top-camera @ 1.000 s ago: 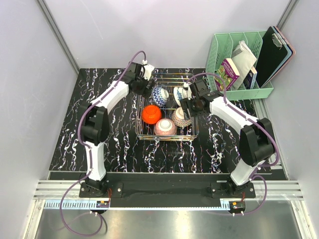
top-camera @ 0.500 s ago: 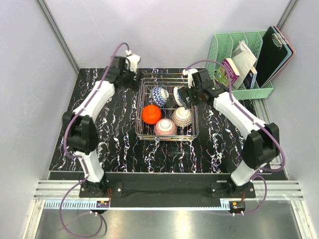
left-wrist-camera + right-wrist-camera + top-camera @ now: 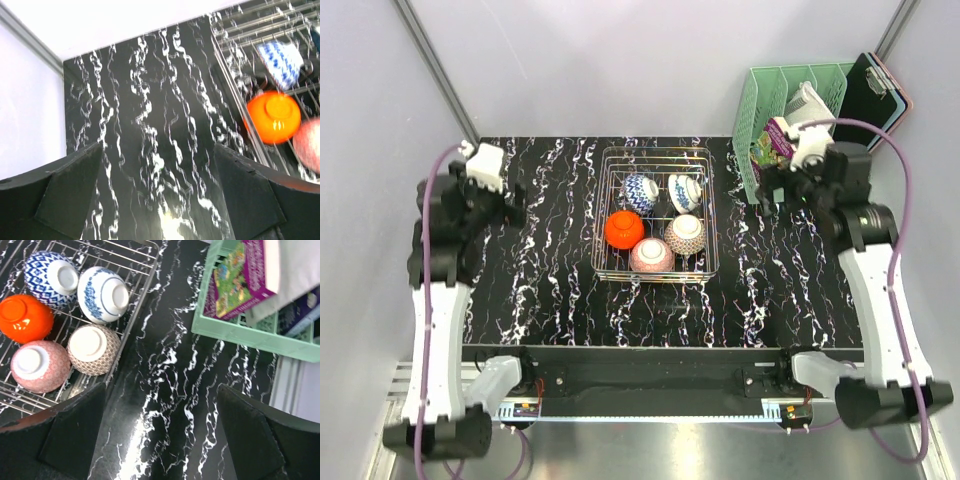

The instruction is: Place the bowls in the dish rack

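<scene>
- Bowls (image 3: 685, 234): all five lie inside the dish rack (image 3: 655, 160), which stands on the black marbled table (image 3: 550, 260) near its middle
- Two blue-and-white bowls (image 3: 51, 277) fill the far row, both foot-up at a tilt
- Orange-red bowl (image 3: 25, 318), beige net bowl (image 3: 92, 349) and pink net bowl (image 3: 37, 366) sit foot-up in the near part, the beige and pink touching
- Left gripper (image 3: 158, 148) hangs above bare table left of the rack, fingers spread wide, grasping nothing
- Right gripper (image 3: 161, 386) hovers between the rack and the mint-green organiser (image 3: 240, 337), fingers likewise spread, grasping nothing
- Books stand in the organiser
</scene>
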You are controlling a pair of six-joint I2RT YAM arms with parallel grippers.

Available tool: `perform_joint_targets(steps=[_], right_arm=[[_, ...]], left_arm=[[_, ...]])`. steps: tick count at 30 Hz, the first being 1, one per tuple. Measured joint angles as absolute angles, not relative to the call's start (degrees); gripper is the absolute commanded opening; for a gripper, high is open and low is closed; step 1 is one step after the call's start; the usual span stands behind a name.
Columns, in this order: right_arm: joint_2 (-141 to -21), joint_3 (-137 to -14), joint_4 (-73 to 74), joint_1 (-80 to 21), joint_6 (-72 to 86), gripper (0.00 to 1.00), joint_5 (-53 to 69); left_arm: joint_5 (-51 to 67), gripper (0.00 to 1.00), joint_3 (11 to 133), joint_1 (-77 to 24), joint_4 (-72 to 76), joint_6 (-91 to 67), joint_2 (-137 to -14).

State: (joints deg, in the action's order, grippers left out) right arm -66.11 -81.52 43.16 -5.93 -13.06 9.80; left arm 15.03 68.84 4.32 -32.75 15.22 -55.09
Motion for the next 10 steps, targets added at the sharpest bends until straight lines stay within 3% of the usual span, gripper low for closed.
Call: perform_joint_targets(steps=[4,10], right_arm=[[-60.5,-76.2,43.2,-2.1,-13.3,1.00,11.6],[-60.6,-73.1,43.3,-1.5,-12.6,1.00,13.2]], left_arm=[[15.0,0.99,62.3,4.6,-34.2,16.3,-46.8],[14.9,0.99,59.6,5.1,-34.5,16.3,-44.0]])
